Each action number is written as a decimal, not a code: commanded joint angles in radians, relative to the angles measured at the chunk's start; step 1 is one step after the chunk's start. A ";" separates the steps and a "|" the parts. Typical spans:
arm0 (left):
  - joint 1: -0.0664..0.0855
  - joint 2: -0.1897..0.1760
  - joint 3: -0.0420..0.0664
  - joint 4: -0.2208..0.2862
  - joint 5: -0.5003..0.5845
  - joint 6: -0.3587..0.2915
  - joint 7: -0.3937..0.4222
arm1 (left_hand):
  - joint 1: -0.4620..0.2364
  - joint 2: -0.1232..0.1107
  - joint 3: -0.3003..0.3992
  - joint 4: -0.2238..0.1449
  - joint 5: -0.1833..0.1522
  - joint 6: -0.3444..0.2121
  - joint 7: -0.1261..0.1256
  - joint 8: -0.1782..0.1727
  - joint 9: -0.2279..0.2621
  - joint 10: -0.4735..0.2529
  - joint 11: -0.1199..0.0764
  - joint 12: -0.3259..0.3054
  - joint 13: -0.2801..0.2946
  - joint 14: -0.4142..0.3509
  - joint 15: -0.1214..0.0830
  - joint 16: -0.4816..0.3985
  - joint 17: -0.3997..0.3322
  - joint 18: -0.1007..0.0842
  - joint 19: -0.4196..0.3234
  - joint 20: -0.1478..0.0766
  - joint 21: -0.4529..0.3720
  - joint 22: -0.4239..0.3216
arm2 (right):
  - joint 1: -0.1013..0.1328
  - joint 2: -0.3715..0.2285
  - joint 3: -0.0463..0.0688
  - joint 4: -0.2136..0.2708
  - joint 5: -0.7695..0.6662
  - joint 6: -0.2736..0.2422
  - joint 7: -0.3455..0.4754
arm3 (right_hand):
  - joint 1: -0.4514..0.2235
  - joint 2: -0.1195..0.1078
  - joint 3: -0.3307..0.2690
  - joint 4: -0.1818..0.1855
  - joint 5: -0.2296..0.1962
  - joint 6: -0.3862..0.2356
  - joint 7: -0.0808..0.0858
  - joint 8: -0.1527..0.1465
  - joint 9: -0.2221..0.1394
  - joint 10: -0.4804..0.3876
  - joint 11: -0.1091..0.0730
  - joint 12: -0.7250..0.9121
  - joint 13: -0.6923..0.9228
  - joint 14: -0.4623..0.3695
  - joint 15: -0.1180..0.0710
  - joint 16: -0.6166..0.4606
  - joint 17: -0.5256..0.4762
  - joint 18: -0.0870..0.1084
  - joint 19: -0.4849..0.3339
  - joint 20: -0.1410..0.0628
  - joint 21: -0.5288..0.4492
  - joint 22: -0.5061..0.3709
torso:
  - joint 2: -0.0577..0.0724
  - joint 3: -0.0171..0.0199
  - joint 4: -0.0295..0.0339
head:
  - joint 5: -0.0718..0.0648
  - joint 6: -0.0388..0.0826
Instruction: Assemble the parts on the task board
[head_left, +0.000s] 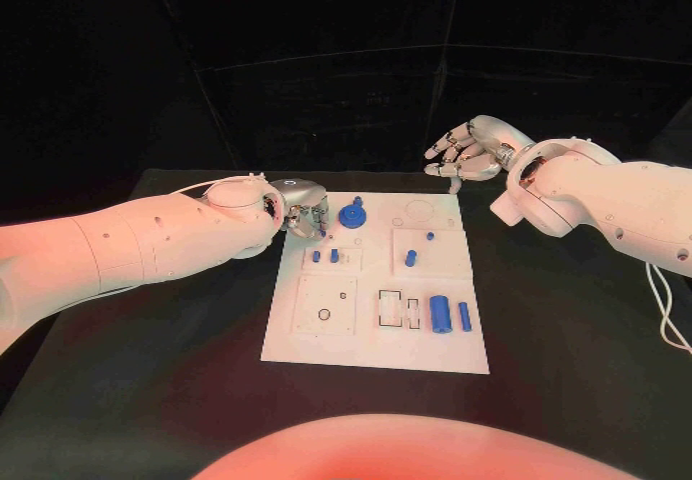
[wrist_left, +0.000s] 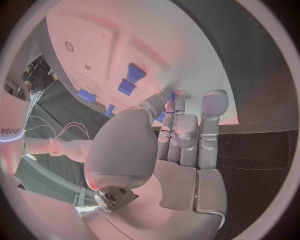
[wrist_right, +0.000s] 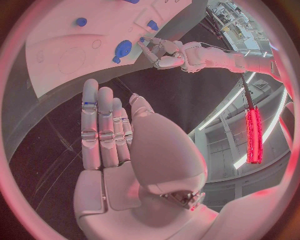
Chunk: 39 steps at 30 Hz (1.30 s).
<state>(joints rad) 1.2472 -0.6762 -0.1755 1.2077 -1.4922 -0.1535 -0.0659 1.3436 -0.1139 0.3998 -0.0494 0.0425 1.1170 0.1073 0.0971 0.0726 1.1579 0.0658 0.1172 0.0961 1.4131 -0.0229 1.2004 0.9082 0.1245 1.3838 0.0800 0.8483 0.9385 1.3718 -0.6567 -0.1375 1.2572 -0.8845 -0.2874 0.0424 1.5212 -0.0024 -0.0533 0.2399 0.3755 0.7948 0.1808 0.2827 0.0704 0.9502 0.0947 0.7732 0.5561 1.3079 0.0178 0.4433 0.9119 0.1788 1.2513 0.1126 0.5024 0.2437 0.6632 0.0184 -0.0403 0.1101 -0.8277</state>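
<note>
Left hand (head_left: 299, 210) at the task board (head_left: 375, 345) upper-left corner, pinching a small blue part (wrist_left: 170, 106). Right hand (head_left: 469, 150) upper right, fingers loose, grasping nothing.

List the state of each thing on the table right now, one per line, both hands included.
left hand: fingers at the task board's far left corner, holding something small and blue
right hand: raised beyond the board's far edge, holding nothing
task board: flat on the table
round blue part: lying on the board
two blue cylinders: lying side by side
</note>
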 joint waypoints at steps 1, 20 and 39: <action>-0.009 0.002 -0.004 -0.008 -0.001 0.043 -0.017 | 0.011 0.001 0.003 -0.009 0.005 0.005 0.004 0.005 0.000 0.005 -0.003 0.004 0.000 -0.003 0.001 0.005 0.002 0.015 0.002 -0.004 0.003 0.002 | 0.002 0.001 0.001 0.001 0.002 0.004 0.005 | 0.004 0.010 -0.004 0.003 0.004 -0.005 0.000 0.003 -0.002 -0.006 -0.002 0.003 -0.001 -0.001 -0.003 0.006 -0.001 0.003 0.009 0.000 -0.005 0.000 | 0.000 0.0001 0.0010 | -0.001 -0.001; -0.021 0.017 -0.004 -0.032 -0.004 0.043 -0.009 | 0.004 -0.008 -0.002 -0.010 0.005 0.002 0.012 0.001 -0.002 0.003 0.003 0.004 -0.003 -0.003 0.006 0.007 0.002 0.014 0.002 -0.001 0.001 0.001 | -0.002 0.001 0.001 0.000 0.002 0.005 0.006 | 0.004 0.010 -0.004 0.003 0.004 -0.005 0.000 0.003 -0.002 -0.006 -0.002 0.003 -0.001 -0.001 -0.003 0.006 -0.001 0.003 0.009 0.000 -0.005 0.000 | 0.000 0.0002 -0.0002 | 0.001 -0.003; -0.040 0.031 -0.005 -0.047 -0.018 0.041 0.000 | 0.064 0.044 0.070 -0.044 0.005 0.042 0.026 0.011 0.003 0.062 -0.003 0.009 -0.004 0.013 -0.001 0.022 0.021 0.007 0.022 -0.006 0.056 0.051 | -0.003 0.000 0.001 0.000 0.002 0.006 0.006 | 0.004 0.010 -0.004 0.003 0.004 -0.005 0.000 0.003 -0.002 -0.006 -0.002 0.003 -0.001 -0.001 -0.003 0.006 -0.001 0.003 0.009 0.000 -0.005 0.000 | 0.000 0.0003 0.0000 | 0.001 -0.005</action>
<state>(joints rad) 1.2309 -0.6466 -0.1647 1.1643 -1.4908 -0.1728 -0.0536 1.3866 -0.0828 0.4584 -0.0879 0.0422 1.1532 0.1322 0.1047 0.0725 1.2133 0.0634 0.1269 0.0920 1.4194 -0.0243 1.2160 0.9284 0.1245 1.3994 0.0718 0.9004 0.9857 1.3668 -0.6569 -0.1375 1.2569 -0.8845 -0.2864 0.0426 1.5212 -0.0025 -0.0533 0.2399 0.3755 0.7948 0.1808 0.2827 0.0704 0.9502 0.0947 0.7732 0.5563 1.3079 0.0178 0.4433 0.9120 0.1787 1.2513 0.1125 0.5023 0.2437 0.6626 0.0185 -0.0401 0.1105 -0.8331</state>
